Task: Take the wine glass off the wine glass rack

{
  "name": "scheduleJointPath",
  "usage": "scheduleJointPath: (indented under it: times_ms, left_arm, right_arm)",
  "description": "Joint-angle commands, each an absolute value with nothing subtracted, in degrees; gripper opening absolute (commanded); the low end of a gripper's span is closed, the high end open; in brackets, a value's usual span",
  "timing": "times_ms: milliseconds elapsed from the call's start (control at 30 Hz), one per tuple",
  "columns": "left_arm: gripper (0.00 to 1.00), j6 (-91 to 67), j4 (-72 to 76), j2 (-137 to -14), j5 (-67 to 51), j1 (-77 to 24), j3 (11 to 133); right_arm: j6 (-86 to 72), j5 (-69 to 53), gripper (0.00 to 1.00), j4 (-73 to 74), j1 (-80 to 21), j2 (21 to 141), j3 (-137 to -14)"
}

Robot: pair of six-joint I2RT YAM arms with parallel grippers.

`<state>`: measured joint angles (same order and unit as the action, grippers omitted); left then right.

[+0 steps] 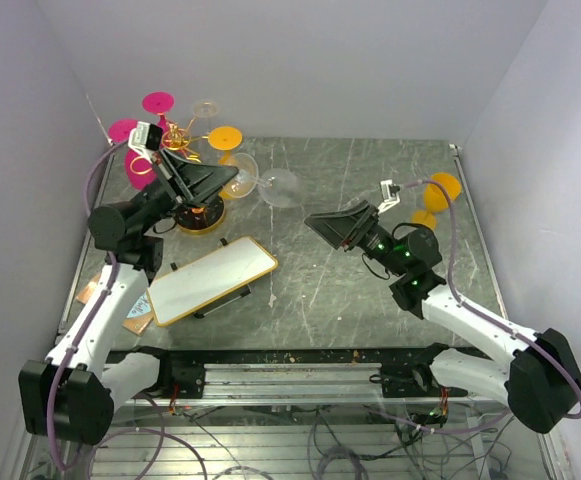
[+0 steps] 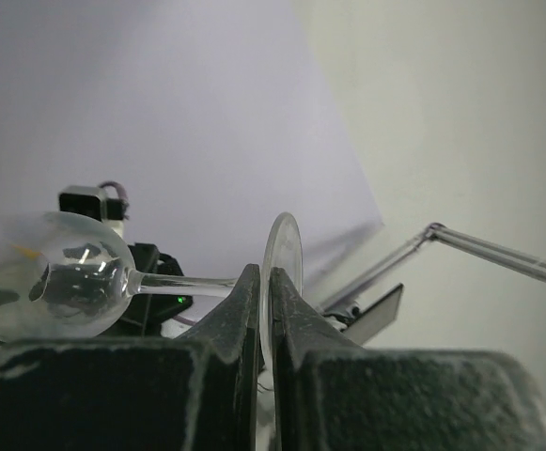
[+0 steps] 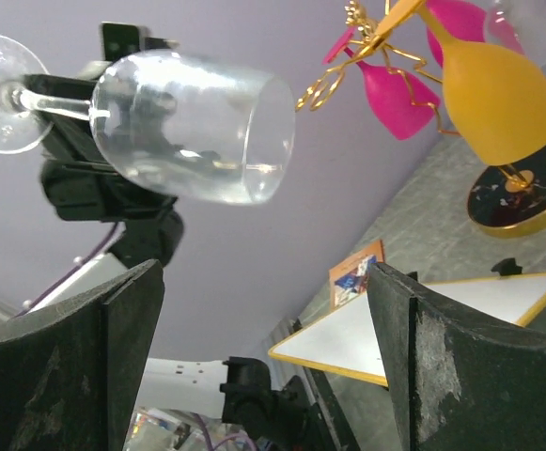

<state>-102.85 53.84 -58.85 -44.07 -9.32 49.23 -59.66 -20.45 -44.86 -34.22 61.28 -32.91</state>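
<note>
The left hand [image 1: 234,178] is clamped shut on the clear wine glass [image 1: 278,187]. Its two fingers [image 2: 244,315] pinch the flat disc of the foot, one on each face (in the left wrist view the foot's disc stands edge-on between the fingertips). The glass lies sideways in the air above the surface [image 1: 350,290], with its foot toward the wine glass rack [image 1: 177,140] and its open mouth pointing toward the right hand [image 1: 312,218]. It hangs just to the right of the rack. In the right wrist view a strip of bare wall shows between its rim and the nearest gold loops, so it is off the rack.

The right hand is open, its fingers [image 3: 132,357] spread wide with nothing between them. It sits over the middle of the surface, lower than the glass and near the bowl's mouth, but apart from it.

The rack stands at the far left corner on its round black base [image 1: 200,215]. Magenta glasses [image 1: 158,102] and an orange glass [image 1: 225,137] hang bowl-down from its loops, and a second clear glass [image 1: 206,107] shows at the back. A white board [image 1: 213,278] with a gold edge lies flat on the surface in front of the rack, beside the left arm. More orange glassware [image 1: 442,188] sits beyond the right arm's wrist (too hidden to tell how it stands).
</note>
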Motion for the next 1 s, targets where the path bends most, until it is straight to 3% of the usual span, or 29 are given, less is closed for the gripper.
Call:
scheduleJointPath:
  times_ms: [0,300,567,800,967]
  left_arm:
    - [0.07,-109.8,71.8,-59.2,-41.9,-13.6,47.6]
    - [0.07,-111.1,71.7,-58.1,-36.0,-19.8,39.3]
    - [0.07,-123.6,95.1,-66.0,-30.6,-21.7,34.4]
    - [0.07,-122.1,91.9,-65.8,-28.8,-22.6,34.0]
    - [0.07,-122.0,92.1,-66.9,-28.1,-23.9,33.9]
  right_arm:
    - [-65.9,-19.6,0.87,-60.2,-34.5,60.4,-29.2]
    - [-70.8,-18.7,0.68,-75.8,-34.3,61.0,-24.1]
    - [-78.1,-26.9,0.38,-94.3,-34.3,68.3,-25.3]
    - [-87.6,-30.4,0.04,-104.3,-34.2,74.9,-28.1]
    - [-87.6,-30.4,0.0,-104.3,-34.2,74.1,-28.7]
